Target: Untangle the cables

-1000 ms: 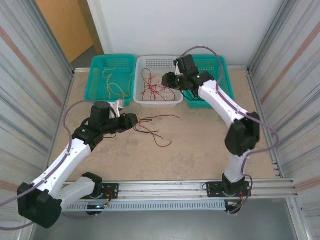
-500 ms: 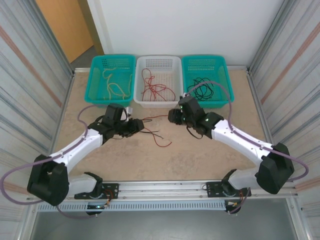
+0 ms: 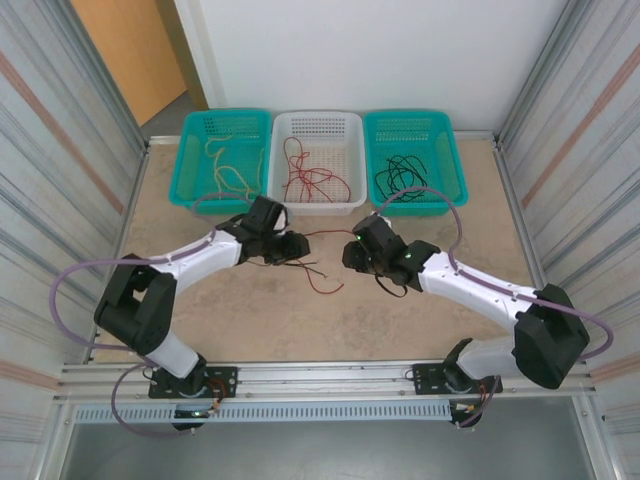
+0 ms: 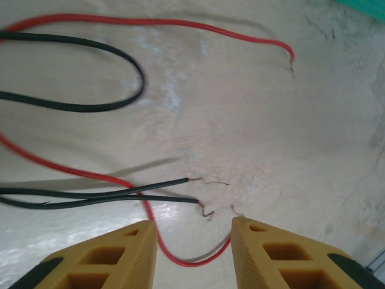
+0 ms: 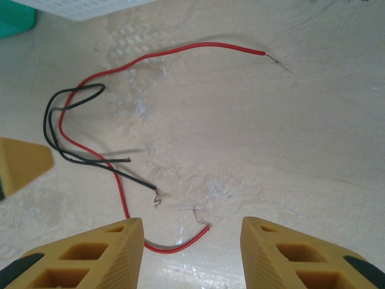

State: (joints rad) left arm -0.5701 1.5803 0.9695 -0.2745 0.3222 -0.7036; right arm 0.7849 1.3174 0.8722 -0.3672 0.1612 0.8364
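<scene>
A tangle of loose cables lies on the table between my two grippers. The red cable (image 3: 322, 287) curls round a thin black cable (image 3: 312, 266). My left gripper (image 3: 292, 248) hangs low over them, open. In the left wrist view the red cable (image 4: 180, 260) bends through the gap between that gripper's (image 4: 192, 232) yellow fingers without being pinched, and two black ends (image 4: 120, 194) lie just ahead. My right gripper (image 3: 350, 254) faces it from the right, also open. The red cable's bare end (image 5: 198, 232) lies below the right gripper's (image 5: 191, 229) fingers. The black cable (image 5: 57, 129) loops at the left.
Three baskets stand along the back: a teal one (image 3: 196, 150) with cream cables, a white one (image 3: 315, 124) with red cables, a teal one (image 3: 445, 150) with black cables. Metal walls close both sides. The left gripper's fingertip (image 5: 21, 164) shows in the right wrist view.
My right arm swung down from the back baskets to the table's middle. My left arm reached further right over the cables, and its jaws widened a little.
</scene>
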